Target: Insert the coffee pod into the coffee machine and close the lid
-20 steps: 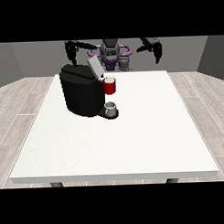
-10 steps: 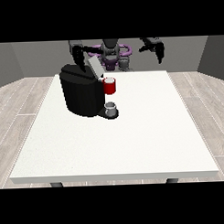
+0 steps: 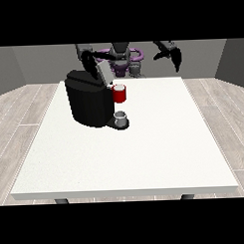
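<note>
One wide white table (image 3: pixel 145 153) fills the frame, and everything that matters sits bunched up at its ten o'clock corner, close in front of the robot (image 3: pixel 122 56) at twelve, likely so the arms need not stretch far.

Biggest piece on it: the black coffee machine (image 3: pixel 88 100), squat and heavy-looking, its lid (image 3: pixel 103 74) tilted up and open at the top. That raised lid tells me the closing step is not done. On the machine's three o'clock side sits a red piece (image 3: pixel 120 93), and I take that for the pod holder with the coffee pod in it, resting at the brew head just under the lid's hinge line. Whether it is fully seated I cannot tell. Below it, at the machine's foot, a small grey cup (image 3: pixel 121 117) stands on the drip base, waiting under the spout.

Now the hands. The hand at the view's left (image 3: pixel 94 69) is right at the lid, up against its upper edge, which looks like a placement for pushing it down. Its fingers are too small and dark against the machine; I cannot tell how they lie. The hand at the view's right (image 3: pixel 175 57) hangs high at one o'clock, well apart from the machine, fingers drooping downward and relaxed, holding nothing, parked out of the way.
</note>
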`<state>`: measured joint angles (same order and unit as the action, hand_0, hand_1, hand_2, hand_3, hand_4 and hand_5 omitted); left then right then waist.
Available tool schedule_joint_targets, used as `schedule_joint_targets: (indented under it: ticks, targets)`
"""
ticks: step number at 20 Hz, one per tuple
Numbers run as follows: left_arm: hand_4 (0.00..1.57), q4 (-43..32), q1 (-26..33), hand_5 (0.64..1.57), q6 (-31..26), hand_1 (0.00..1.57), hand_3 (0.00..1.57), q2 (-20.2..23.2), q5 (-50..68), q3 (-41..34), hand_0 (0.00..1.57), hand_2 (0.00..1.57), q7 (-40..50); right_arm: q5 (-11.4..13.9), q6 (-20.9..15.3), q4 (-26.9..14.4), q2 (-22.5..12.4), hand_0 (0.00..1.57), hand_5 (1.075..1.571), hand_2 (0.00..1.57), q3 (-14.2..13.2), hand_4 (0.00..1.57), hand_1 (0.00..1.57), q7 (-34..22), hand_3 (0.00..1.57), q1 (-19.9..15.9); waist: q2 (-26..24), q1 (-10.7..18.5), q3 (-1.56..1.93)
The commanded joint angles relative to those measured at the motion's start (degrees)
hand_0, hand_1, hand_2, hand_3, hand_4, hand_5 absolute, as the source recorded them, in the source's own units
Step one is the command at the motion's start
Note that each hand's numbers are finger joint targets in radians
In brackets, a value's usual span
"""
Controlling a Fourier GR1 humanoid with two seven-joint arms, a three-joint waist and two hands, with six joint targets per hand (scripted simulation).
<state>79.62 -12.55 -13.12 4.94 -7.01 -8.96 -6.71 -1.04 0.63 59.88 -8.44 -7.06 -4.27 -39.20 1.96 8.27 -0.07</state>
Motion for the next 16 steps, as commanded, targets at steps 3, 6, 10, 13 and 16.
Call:
schedule_joint_targets:
  ticks: [3,6,10,13,16]
  targets:
    - [0.36,1.4,0.4,1.571,0.2,0.0,0.0,0.1,0.8,0.8,0.0,0.0,1.2,0.6,1.2,-3.1,-1.8,0.0,1.571,0.0,0.0,0.13,0.0,-1.3,0.0,-4.3,1.4,0.5,0.07]
    - [0.38,0.7,-2.4,1.571,0.8,0.0,0.0,1.1,0.7,-0.1,0.0,0.0,2.9,1.6,3.2,-2.1,-1.2,0.0,1.571,0.0,2.3,0.16,0.0,-0.1,0.0,-5.4,1.8,-0.2,0.07]
    - [0.33,0.8,-2.7,1.571,-0.2,0.0,0.0,1.4,1.1,0.2,0.0,0.0,1.3,4.3,-0.3,-2.5,0.2,0.0,1.571,0.0,3.6,0.1,0.0,-0.3,0.0,-8.9,3.2,2.4,0.06]
    - [0.38,1.6,-0.8,1.571,-0.7,0.0,0.0,1.2,0.2,1.7,0.0,0.0,1.5,4.2,1.1,-2.4,-0.6,0.0,1.571,0.0,3.7,0.0,0.0,-0.4,0.0,-8.6,2.5,3.3,0.08]
    - [0.33,1.9,-2.6,1.571,-2.1,0.0,0.0,1.5,1.4,1.8,0.0,0.0,2.1,3.9,0.9,-2.1,-1.9,0.0,1.571,0.0,2.6,0.0,0.0,-2.5,0.0,-12.3,3.5,5.5,0.08]
